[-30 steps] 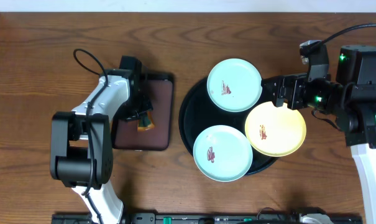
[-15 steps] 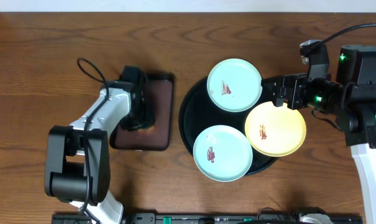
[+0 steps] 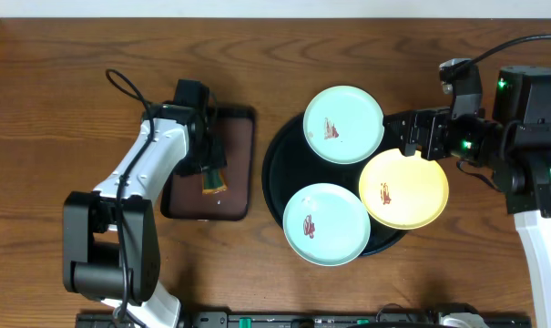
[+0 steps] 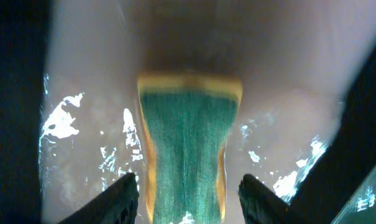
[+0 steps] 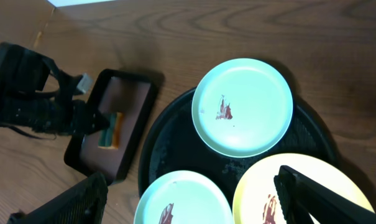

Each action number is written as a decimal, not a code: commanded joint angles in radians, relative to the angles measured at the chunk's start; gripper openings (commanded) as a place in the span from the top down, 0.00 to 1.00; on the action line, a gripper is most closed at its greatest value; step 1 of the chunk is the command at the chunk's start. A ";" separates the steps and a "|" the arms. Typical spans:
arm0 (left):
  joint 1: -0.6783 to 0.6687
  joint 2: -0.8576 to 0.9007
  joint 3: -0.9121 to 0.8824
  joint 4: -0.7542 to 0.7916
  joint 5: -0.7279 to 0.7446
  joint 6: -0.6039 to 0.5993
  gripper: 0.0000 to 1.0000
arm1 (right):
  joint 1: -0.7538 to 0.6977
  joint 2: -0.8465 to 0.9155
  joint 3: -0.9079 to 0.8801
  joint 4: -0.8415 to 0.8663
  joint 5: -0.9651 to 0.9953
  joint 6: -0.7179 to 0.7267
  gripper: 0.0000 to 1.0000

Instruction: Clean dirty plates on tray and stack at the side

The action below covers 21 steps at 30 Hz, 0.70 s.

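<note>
Moved: the left arm has been lifted since half a second ago, and the sponge [image 3: 214, 180], hidden then, is uncovered again.
Left hand [image 3: 208, 165]: opening above the green-and-yellow sponge, held over the brown rectangular tray [image 3: 237, 137].
Right hand [image 3: 405, 137]: fingers spread wide, nothing gripped, poised just beside the yellow plate [image 3: 403, 189].
Plates: the far mint plate [image 3: 343, 125], near mint plate [image 3: 325, 224] and yellow plate are all seen on the black tray [image 3: 280, 169], each smeared reddish-brown.
Overhang: the black tray's right rim is overlapped by the yellow plate.

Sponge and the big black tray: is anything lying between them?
Overhead view: between sponge and black tray lie only the edge of the brown rectangular tray and a narrow strip of bare wooden table.
</note>
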 commanded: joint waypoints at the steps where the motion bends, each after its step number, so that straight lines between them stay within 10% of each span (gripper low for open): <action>1: 0.000 0.018 -0.044 0.051 -0.053 0.006 0.45 | -0.003 0.000 0.021 0.002 -0.015 0.013 0.15; 5: -0.010 0.084 -0.099 0.158 0.016 0.006 0.46 | -0.003 0.000 0.021 0.002 -0.016 0.013 0.15; 10: -0.010 0.066 -0.079 0.122 0.042 0.006 0.92 | -0.003 0.000 0.021 -0.003 -0.016 0.013 0.15; 13: -0.009 0.005 -0.017 0.054 0.040 0.021 0.93 | -0.003 0.000 0.021 -0.003 -0.016 0.013 0.15; 15: -0.009 -0.045 -0.006 0.051 0.040 0.029 0.83 | -0.003 0.000 0.021 -0.003 -0.015 0.013 0.15; 18: -0.010 -0.068 -0.006 0.021 0.042 0.028 0.42 | -0.003 0.000 0.021 -0.003 -0.015 0.013 0.15; 21: -0.010 -0.060 -0.010 -0.051 0.042 0.024 0.37 | -0.003 0.000 0.021 -0.003 -0.015 0.013 0.15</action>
